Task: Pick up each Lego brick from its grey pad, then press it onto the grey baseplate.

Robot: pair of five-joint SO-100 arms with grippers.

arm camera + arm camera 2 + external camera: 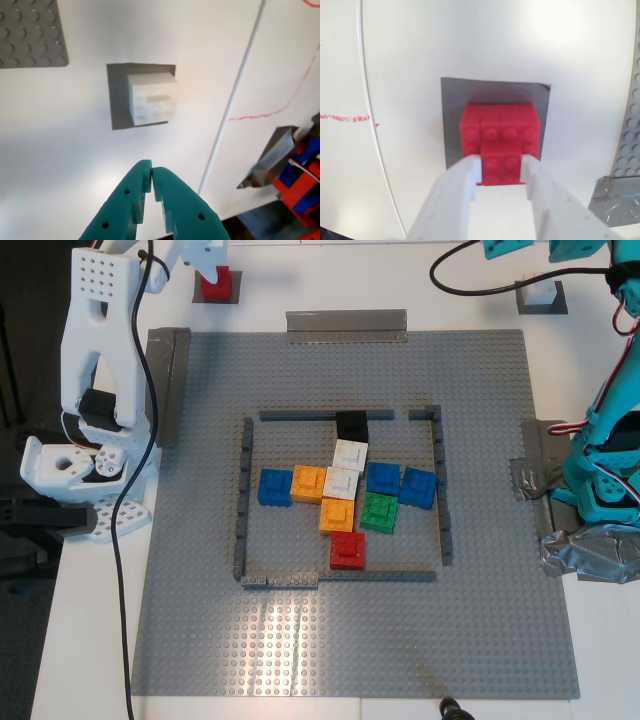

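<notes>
- Two pads, one brick each.
- My second gripper (501,172) clamps the red brick's (500,135) raised top, brick on its pad (455,115).
- My first gripper (151,179) is closed and empty; white brick (151,98) just ahead on its pad (118,95).

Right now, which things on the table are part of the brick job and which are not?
Part of the job:
red brick on its grey pad, my second tool around its raised top
white brick on the other grey pad
grey baseplate

Not part of the job:
silver tape wad
grey tape strips
black cable
</notes>
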